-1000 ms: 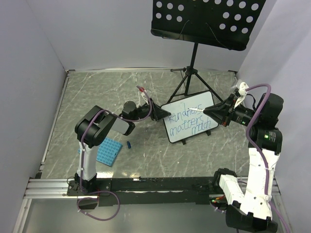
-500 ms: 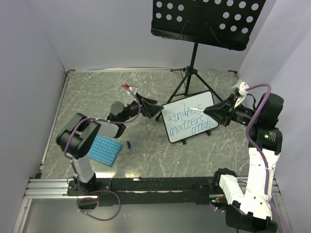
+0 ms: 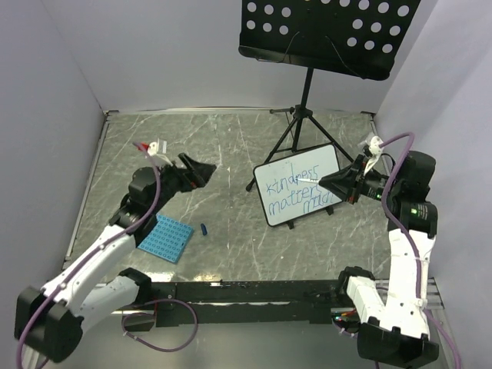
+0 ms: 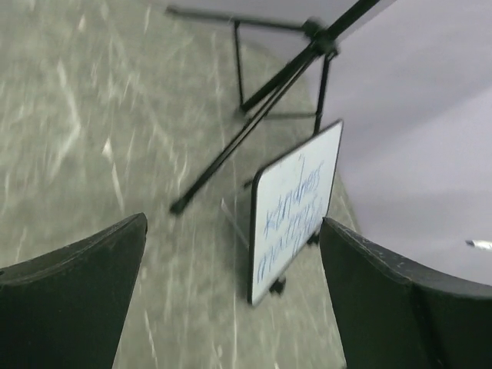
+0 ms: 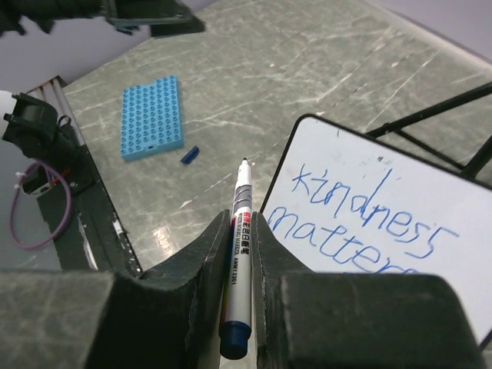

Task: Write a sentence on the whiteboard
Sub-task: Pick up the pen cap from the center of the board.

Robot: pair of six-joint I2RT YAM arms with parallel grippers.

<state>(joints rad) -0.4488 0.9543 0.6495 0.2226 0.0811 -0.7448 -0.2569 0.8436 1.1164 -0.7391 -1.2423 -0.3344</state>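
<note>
Already the whiteboard (image 3: 300,184) carries the sentence (image 3: 296,190) in blue script, reading roughly "kindness matters much", and it stands propped on its feet right of centre in the top view, at the foot of the music stand (image 3: 307,92). What has changed lies to its left: a second ago the left gripper (image 3: 201,171) sat against the board's left edge, and now it has swung back toward the left of centre, well apart from the board, jaws spread wide and holding nothing. The right gripper (image 3: 327,181) has hardly shifted at the board's right edge, clamped on the marker (image 5: 240,231), whose tip looks to be off the surface. Judged from this, the writing is finished and the steadying arm is letting go. No real container shows; a blue studded plate (image 3: 165,238) and a small blue cap (image 3: 204,228) lie on the table (image 3: 231,138) at lower left.
</note>
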